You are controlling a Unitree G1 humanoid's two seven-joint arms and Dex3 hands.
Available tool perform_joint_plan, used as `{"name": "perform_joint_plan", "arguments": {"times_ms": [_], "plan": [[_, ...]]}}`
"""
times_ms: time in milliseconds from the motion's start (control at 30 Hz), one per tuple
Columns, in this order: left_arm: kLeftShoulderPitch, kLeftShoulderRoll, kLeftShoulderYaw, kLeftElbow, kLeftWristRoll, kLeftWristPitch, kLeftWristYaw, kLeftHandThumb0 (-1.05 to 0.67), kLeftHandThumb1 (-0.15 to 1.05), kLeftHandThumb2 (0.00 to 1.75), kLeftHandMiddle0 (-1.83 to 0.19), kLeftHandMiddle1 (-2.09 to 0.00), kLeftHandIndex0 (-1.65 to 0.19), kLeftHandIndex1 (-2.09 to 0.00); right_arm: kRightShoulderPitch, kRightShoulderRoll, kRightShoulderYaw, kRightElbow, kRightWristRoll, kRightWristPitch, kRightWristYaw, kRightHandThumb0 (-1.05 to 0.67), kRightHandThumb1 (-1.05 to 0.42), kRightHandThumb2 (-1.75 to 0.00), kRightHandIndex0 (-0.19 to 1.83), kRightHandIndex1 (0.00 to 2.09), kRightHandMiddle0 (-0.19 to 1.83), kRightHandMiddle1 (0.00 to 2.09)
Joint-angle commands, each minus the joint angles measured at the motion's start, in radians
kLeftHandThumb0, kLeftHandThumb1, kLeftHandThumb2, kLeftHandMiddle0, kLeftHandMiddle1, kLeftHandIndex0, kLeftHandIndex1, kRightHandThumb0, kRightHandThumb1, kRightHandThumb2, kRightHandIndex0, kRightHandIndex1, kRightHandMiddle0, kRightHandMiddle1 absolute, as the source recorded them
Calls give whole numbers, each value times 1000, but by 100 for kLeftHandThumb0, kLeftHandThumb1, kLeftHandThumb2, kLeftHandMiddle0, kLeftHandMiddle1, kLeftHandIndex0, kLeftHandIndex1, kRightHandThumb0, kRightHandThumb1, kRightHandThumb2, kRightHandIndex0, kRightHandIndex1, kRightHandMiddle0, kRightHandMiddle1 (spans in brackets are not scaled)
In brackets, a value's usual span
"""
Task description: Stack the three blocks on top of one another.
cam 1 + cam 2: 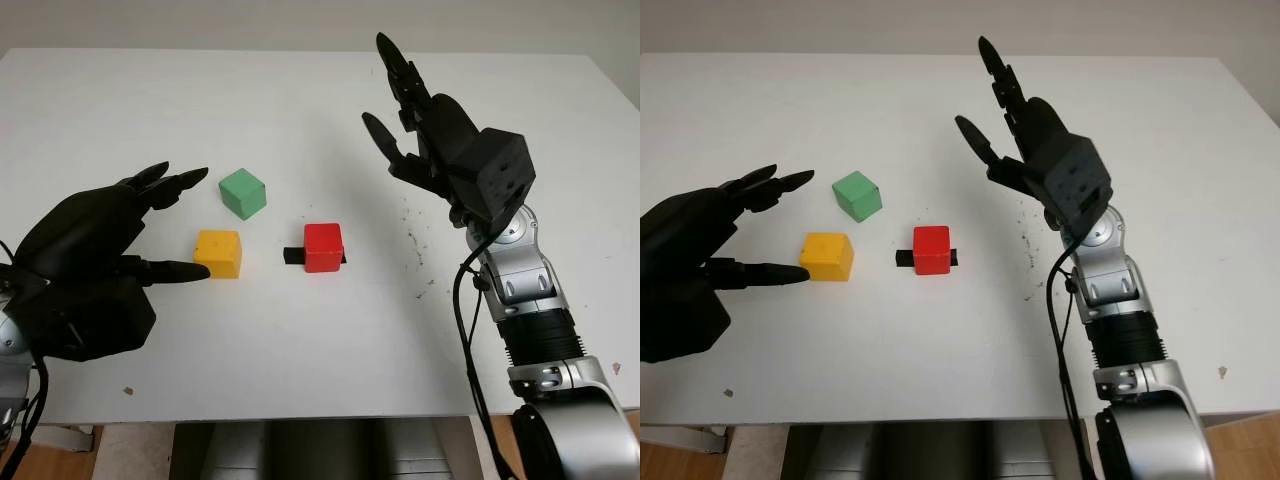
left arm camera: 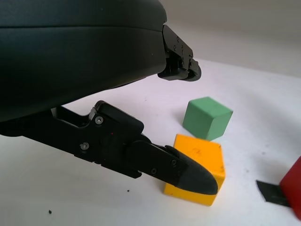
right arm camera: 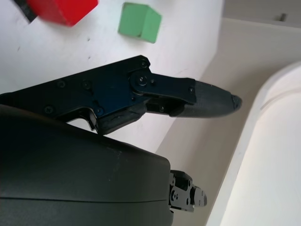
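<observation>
table: white, flat top, a few dark specks right of the blocks; far edge meets a pale wall, wood floor visible past the near corners
yellow block: on the table, left of centre, nothing stacked on it
green block: just behind and slightly right of yellow, apart from it, turned at an angle
red block: right of yellow, level with it, sitting on a strip of black tape
left hand: open, holding nothing, raised at yellow's left; lower fingertip above the block's level, not touching it
right hand: open, holding nothing, raised over the table's right half, well apart from the blocks
</observation>
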Motion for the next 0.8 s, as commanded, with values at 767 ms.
{"name": "perform_joint_plan", "arguments": {"times_ms": [767], "plan": [[-117, -59, -208, 262, 206, -86, 206, -76, 97, 6, -5, -6, -34, -9, 91, 45, -38, -55, 69, 32, -21, -66, -105, -67, -19, 2, -19, 1]]}}
